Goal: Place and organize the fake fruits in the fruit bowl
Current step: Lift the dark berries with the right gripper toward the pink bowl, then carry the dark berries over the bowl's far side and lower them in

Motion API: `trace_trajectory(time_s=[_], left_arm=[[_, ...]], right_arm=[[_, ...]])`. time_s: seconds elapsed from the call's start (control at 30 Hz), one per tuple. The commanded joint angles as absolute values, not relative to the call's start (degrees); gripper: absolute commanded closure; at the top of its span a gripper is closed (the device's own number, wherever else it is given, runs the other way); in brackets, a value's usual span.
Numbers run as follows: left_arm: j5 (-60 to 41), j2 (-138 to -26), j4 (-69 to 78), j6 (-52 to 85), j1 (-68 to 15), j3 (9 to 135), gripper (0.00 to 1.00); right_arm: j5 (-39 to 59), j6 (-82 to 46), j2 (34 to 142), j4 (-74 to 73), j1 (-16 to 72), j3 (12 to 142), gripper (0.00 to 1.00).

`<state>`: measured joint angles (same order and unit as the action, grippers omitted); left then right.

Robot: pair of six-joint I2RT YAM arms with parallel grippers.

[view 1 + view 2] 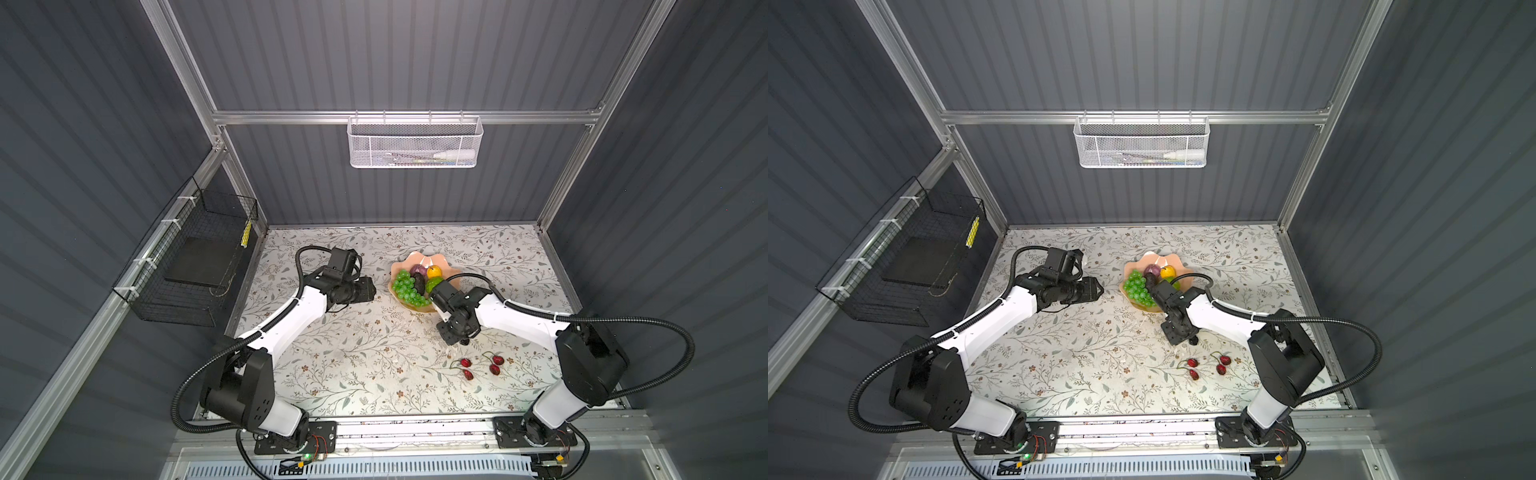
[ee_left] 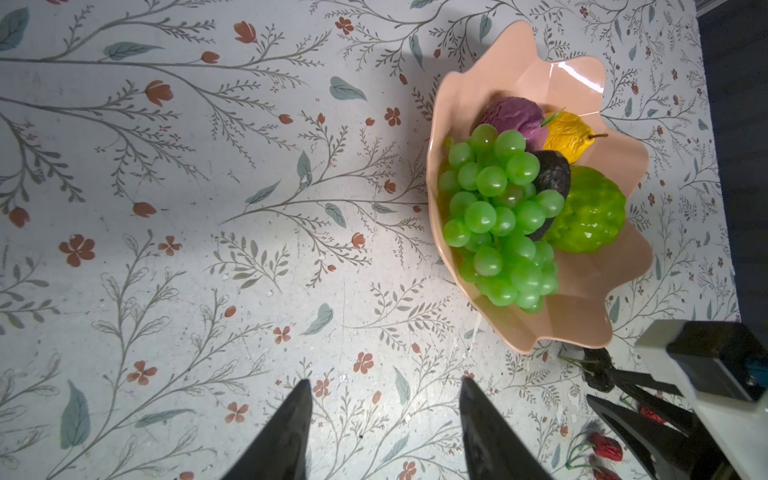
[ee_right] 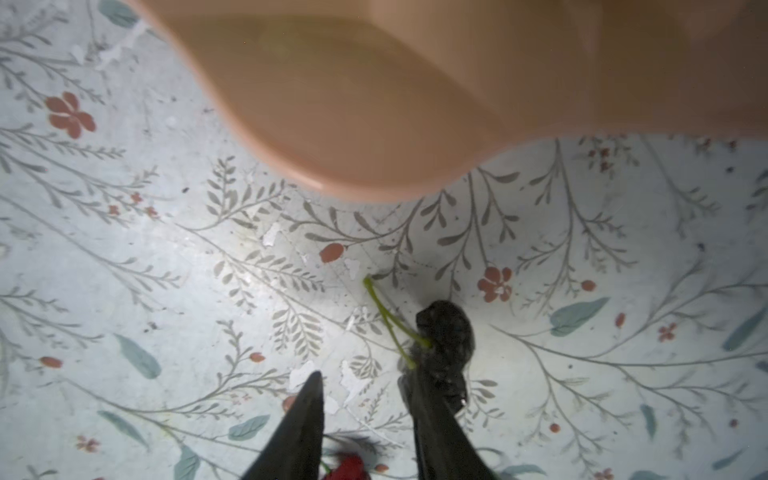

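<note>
On the left gripper (image 2: 384, 382) and right gripper (image 3: 361, 377) the fingers are standing apart; a glossy peach-pink scalloped plastic bowl (image 2: 582, 291) is cradling a translucent green grape bunch (image 2: 494, 216).

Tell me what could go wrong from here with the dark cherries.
The dark cherries lie beside one finger of the open right gripper, not between its jaws; closing may miss them.
The fruit bowl stands close; a sweep could knock it.
The grape bunch is piled near the rim, so added cherries might roll out.

A white mesh basket (image 1: 413, 145) on the rail (image 1: 291, 117) — black wire basket (image 1: 174, 301) left.
</note>
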<state>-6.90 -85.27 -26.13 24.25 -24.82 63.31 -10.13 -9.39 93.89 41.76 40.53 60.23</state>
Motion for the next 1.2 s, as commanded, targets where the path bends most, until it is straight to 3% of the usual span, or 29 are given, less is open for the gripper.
trace_trajectory(time_s=[0.0,0.2,0.73,0.97,1.17], left_arm=[[-6.0,-85.1,-27.5,24.0,-25.1,63.5,0.41],[-6.1,-85.2,-27.4,23.9,-25.1,63.5,0.39],[-5.1,-83.4,-27.8,23.6,-25.1,62.9,0.36],[-4.9,-83.1,-28.1,23.5,-25.1,63.0,0.36],[-5.0,-83.4,-28.0,23.4,-25.1,63.1,0.35]], right_arm=[[-15.0,-5.3,94.6,41.8,40.4,62.1,0.54],[-14.3,-1.1,98.5,40.6,40.0,64.5,0.47],[1.9,-0.6,102.9,42.9,31.9,67.1,0.59],[3.5,-0.7,104.6,44.3,31.2,67.3,0.67],[3.8,-0.9,104.3,44.7,31.2,66.0,0.64]])
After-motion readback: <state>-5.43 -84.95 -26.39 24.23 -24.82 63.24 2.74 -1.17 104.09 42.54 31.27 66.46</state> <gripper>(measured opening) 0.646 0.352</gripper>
